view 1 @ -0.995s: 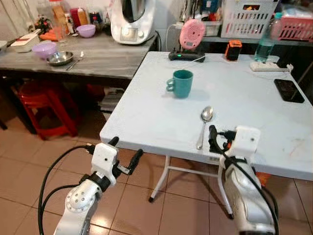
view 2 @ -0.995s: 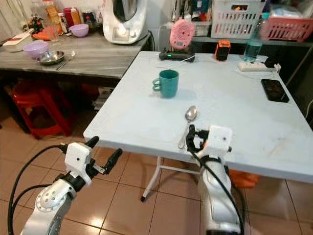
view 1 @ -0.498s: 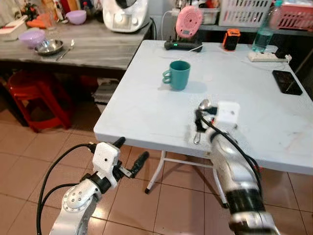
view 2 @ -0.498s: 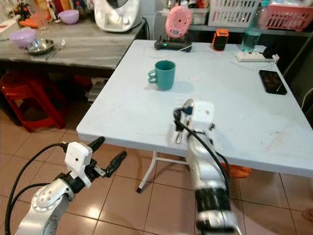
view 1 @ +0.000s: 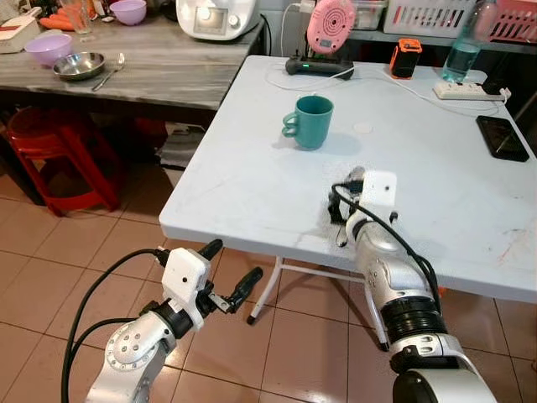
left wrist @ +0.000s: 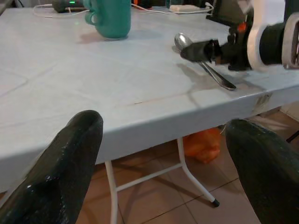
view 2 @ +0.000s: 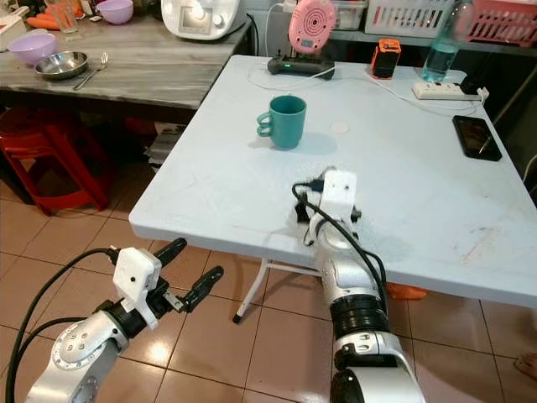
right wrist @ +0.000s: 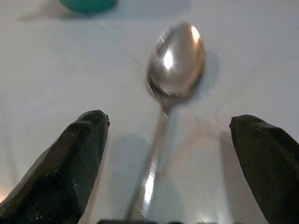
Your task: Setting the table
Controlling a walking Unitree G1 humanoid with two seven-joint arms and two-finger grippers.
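Note:
A metal spoon point(right wrist: 177, 58) lies on the white table point(view 1: 252, 185) near its front edge, bowl pointing away from me. My right gripper point(right wrist: 168, 119) is open and low over the spoon, one finger on each side of the handle, neither touching it. In the left eye view the right gripper point(view 1: 346, 206) hides most of the spoon point(view 1: 356, 174). A teal mug point(view 1: 310, 122) stands upright farther back on the table. My left gripper point(view 1: 228, 270) is open and empty, a little above and in front of the table's edge.
A black phone point(view 1: 502, 138), a power strip point(view 1: 460, 90), a pink device point(view 1: 330, 25) and a bottle point(view 1: 463, 52) sit along the table's far and right side. A wooden counter point(view 1: 168, 71) with bowls stands back left, above a red stool point(view 1: 59, 159). Tiled floor lies below.
My right gripper has moved from the table's front edge forward over the spoon and now straddles its handle. The camera has shifted. The left gripper stays low and open.

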